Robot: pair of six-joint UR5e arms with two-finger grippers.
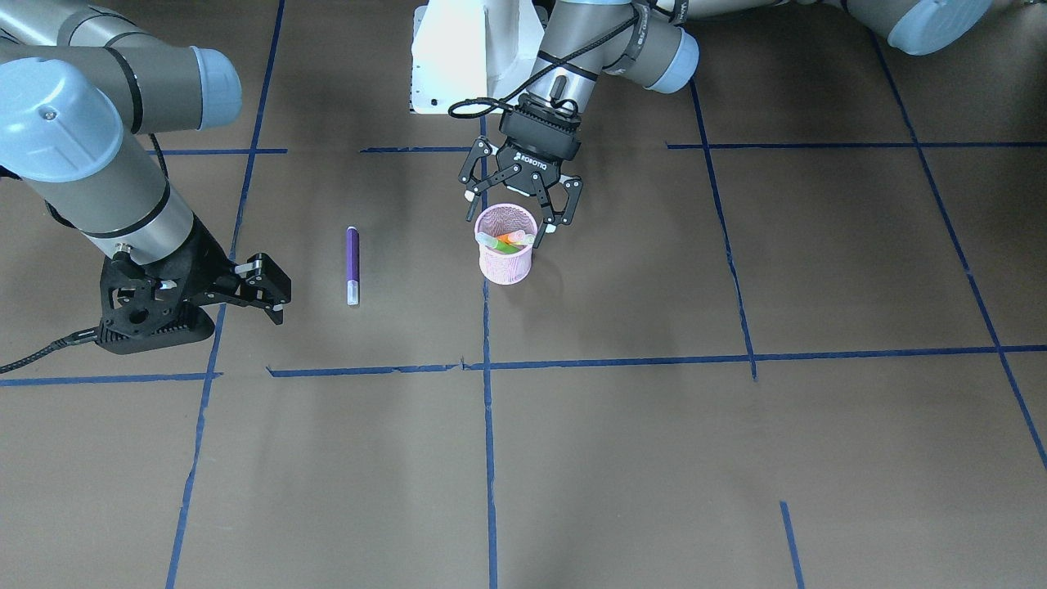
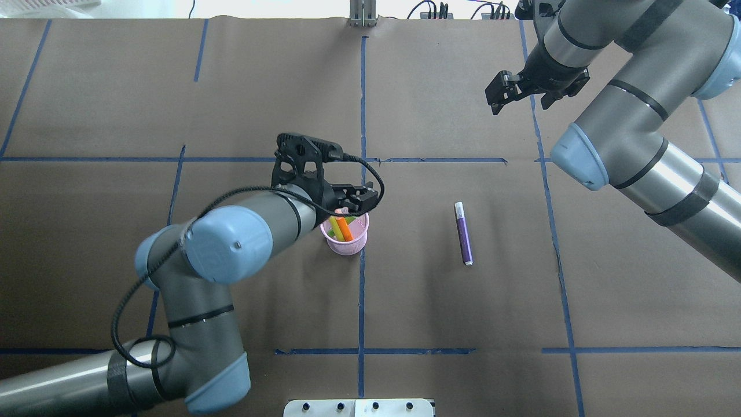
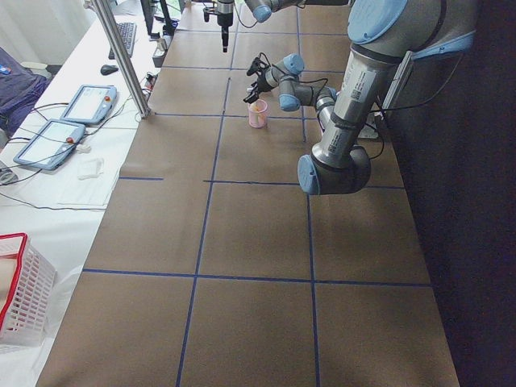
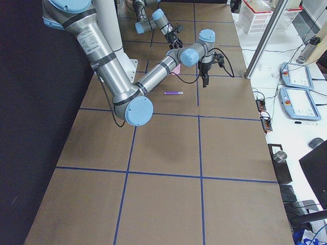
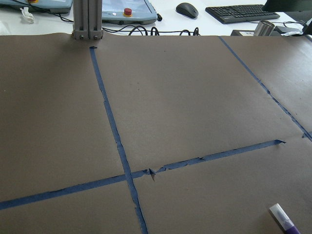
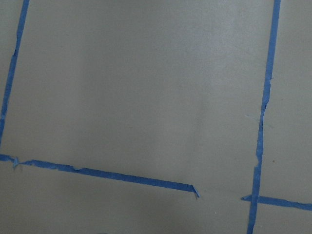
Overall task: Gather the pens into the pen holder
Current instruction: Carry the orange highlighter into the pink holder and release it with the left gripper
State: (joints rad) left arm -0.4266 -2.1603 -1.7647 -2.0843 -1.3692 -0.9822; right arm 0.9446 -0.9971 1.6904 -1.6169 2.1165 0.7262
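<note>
The pink mesh pen holder stands upright near the table's middle, also in the overhead view. An orange pen and a green pen lean inside it. The purple pen lies flat on the table, pale cap end toward the operators' side; it also shows in the overhead view and at the corner of the left wrist view. My left gripper hovers open and empty just above the holder's rim. My right gripper is open and empty, high over the table, beyond the purple pen from the holder.
Blue tape lines grid the brown paper table. The robot's white base plate is at the robot's edge. A metal post, tablets and a white basket stand beyond the operators' side edge.
</note>
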